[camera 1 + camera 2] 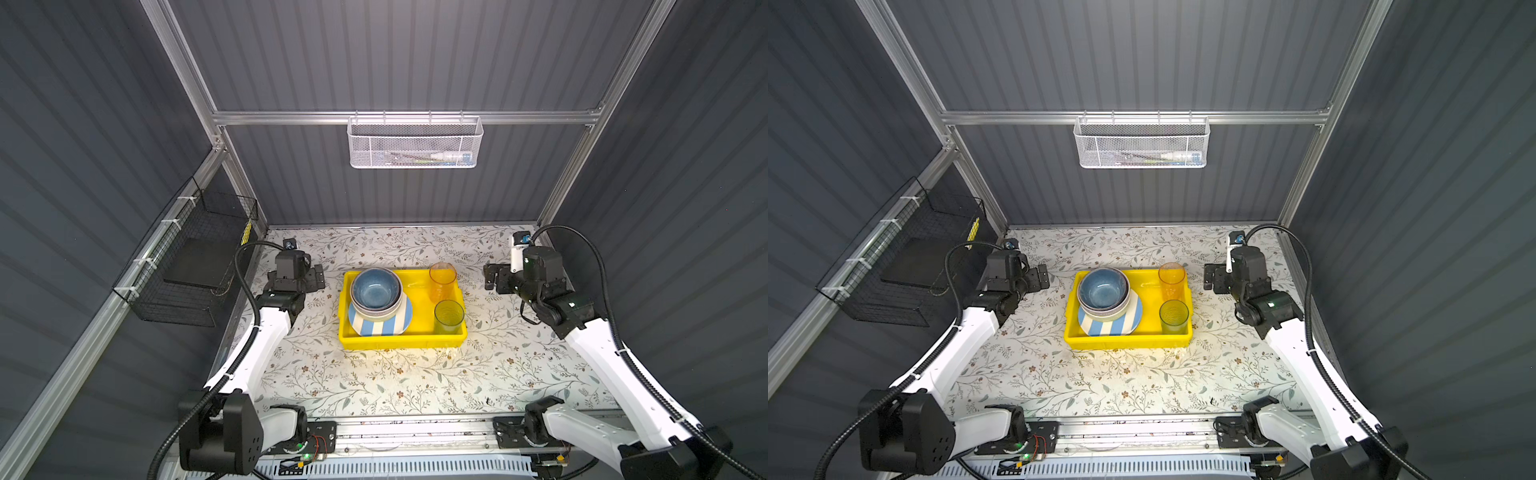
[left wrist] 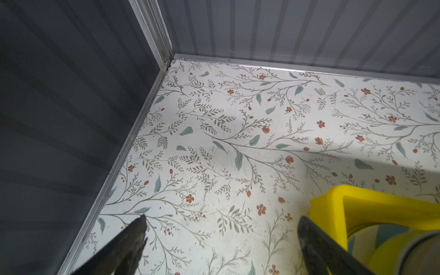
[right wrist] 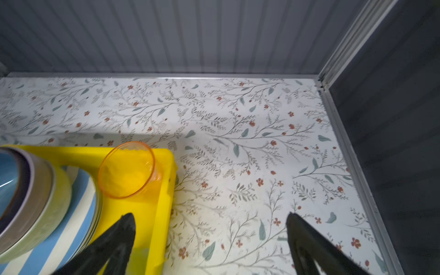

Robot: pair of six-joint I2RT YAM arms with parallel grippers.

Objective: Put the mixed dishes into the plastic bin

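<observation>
Floral tabletop; near tumbler top-view only

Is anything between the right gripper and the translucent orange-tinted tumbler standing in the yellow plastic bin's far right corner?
Only the yellow plastic bin's low right wall. The right gripper, jaws open, sits just outside it over the floral tabletop; the translucent orange-tinted tumbler rises above that rim, and no other dish intervenes.
</observation>
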